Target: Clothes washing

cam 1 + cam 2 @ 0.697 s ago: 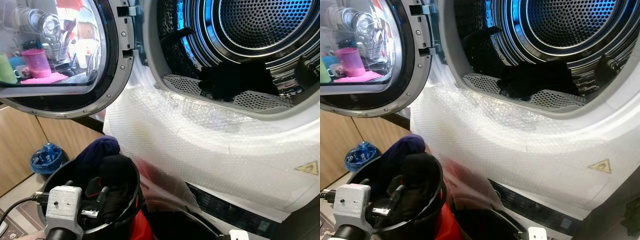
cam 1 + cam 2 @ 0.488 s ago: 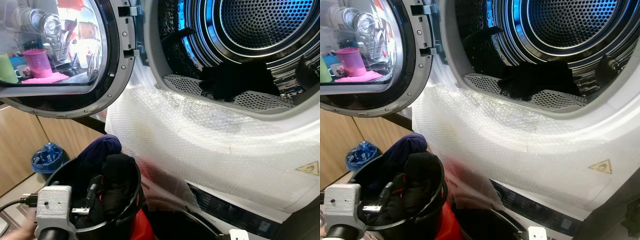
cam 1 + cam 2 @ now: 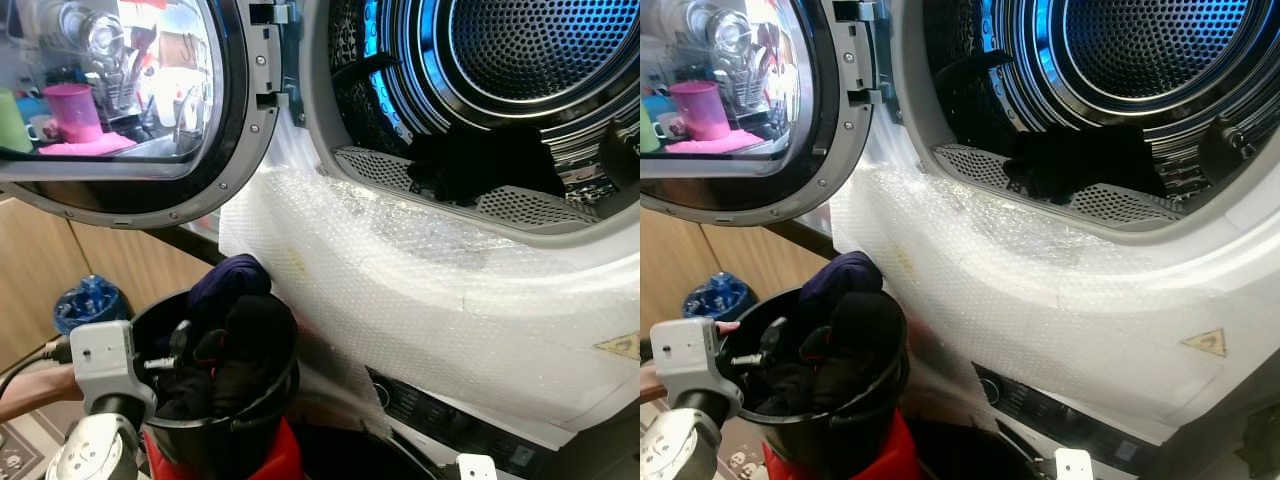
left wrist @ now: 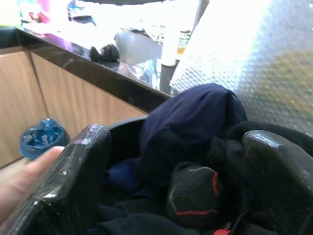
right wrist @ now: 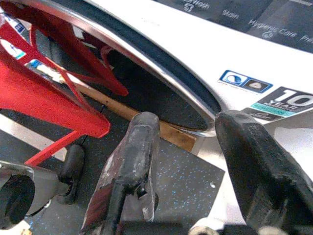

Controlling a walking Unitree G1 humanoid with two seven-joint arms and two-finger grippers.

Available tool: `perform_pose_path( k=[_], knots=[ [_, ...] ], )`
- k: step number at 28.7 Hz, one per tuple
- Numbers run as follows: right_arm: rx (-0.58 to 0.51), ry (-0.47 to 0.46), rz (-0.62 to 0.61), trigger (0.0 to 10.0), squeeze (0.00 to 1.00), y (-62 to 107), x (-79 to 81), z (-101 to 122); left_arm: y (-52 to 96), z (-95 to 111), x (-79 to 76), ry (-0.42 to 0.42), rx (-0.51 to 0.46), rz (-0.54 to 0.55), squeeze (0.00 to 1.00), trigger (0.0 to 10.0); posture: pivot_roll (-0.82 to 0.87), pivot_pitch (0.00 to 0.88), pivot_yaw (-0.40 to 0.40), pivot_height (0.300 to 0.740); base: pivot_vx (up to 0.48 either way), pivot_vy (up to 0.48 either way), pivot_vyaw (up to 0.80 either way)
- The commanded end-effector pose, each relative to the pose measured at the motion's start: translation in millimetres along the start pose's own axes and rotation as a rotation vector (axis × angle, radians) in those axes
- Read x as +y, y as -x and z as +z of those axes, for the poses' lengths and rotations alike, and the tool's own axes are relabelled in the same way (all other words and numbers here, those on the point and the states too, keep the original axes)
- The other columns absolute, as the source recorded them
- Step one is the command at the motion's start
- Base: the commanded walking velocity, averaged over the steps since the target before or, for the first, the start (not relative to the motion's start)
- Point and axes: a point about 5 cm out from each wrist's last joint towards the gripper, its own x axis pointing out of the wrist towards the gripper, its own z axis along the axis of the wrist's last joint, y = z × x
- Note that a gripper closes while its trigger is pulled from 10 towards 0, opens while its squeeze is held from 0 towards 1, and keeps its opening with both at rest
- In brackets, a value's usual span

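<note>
We find the bucket (image 3: 215, 400) at lower left of the head views, directly below the open door (image 3: 130, 100) and beside the drum (image 3: 480, 90), which keeps the transfer path short. It holds dark clothes (image 3: 240, 340); one dark item (image 3: 480, 165) already lies on the drum's lip at upper right. The left gripper (image 4: 176, 176) reaches into the bucket, jaws spread wide on either side of a sock (image 4: 193, 193), not yet clamped. A person's hand (image 4: 22, 183) at lower left touches the bucket, presumably steadying it. The right gripper (image 5: 190, 161) hangs low near the washer's base, jaws apart and empty. Bubble wrap (image 3: 420, 270) covers the washer front, probably to guard against knocks.
</note>
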Motion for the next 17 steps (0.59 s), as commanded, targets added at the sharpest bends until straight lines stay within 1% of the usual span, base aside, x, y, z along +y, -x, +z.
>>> perform_pose_path(
  k=[1, 2, 3, 4, 6, 13, 14, 15, 16, 17],
  knots=[
    [-0.019, -0.006, -0.018, 10.0, 0.0, -0.8, -6.1, 7.6, -3.6, -5.5, -7.6, 0.024, 0.029, -0.053, 0.0, 10.0, 0.46, 0.0, -0.12, 0.74, 0.0, 0.0, 0.0],
    [-0.019, -0.006, -0.021, 10.0, 0.0, -0.6, -7.0, 7.4, -4.1, -7.7, -11.2, 0.033, 0.038, -0.072, 0.0, 10.0, 0.46, 0.0, -0.12, 0.74, 0.0, 0.0, 0.0],
    [-0.019, -0.006, -0.021, 10.0, 0.0, -0.6, -7.0, 7.4, -4.1, -7.7, -11.2, 0.033, 0.038, -0.072, 0.0, 10.0, 0.46, 0.0, -0.12, 0.74, 0.0, 0.0, 0.0],
    [-0.018, -0.007, -0.024, 10.0, 0.0, -0.5, -7.8, 7.1, -5.7, -10.2, -16.3, 0.069, 0.045, -0.095, 0.0, 10.0, 0.46, 0.0, -0.123, 0.74, 0.0, 0.0, 0.0],
    [-0.018, -0.005, -0.024, 10.0, 0.0, -0.5, -7.7, 6.8, -7.9, -11.0, -18.2, 0.09, 0.045, -0.101, 0.0, 10.0, 0.46, 0.0, -0.123, 0.74, 0.0, 0.0, 0.0],
    [-0.017, 0.003, -0.02, 10.0, 0.0, -0.5, -7.4, 6.8, -11.8, -11.6, -20.3, 0.084, 0.048, -0.118, 0.0, 10.0, 0.45, 0.0, -0.128, 0.74, 0.0, 0.0, 0.0],
    [-0.017, 0.007, -0.019, 10.0, 0.0, -0.5, -7.6, 7.0, -15.0, -12.6, -22.2, 0.075, 0.054, -0.136, 0.0, 10.0, 0.45, 0.0, -0.132, 0.74, 0.0, 0.0, 0.0],
    [-0.017, 0.007, -0.019, 10.0, 0.0, -0.5, -7.6, 7.0, -15.0, -12.6, -22.2, 0.075, 0.054, -0.136, 0.0, 10.0, 0.45, 0.0, -0.132, 0.74, 0.0, 0.0, 0.0],
    [-0.019, 0.015, -0.02, 10.0, 0.0, -0.5, -9.5, 8.3, -19.7, -13.4, -28.3, 0.06, 0.062, -0.173, 0.0, 10.0, 0.44, 0.0, -0.134, 0.74, 0.0, 0.0, 0.0],
    [-0.019, 0.015, -0.02, 10.0, 0.0, -0.5, -9.5, 8.3, -19.7, -13.4, -28.3, 0.06, 0.062, -0.173, 0.0, 10.0, 0.44, 0.0, -0.134, 0.74, 0.0, 0.0, 0.0]
  ],
)
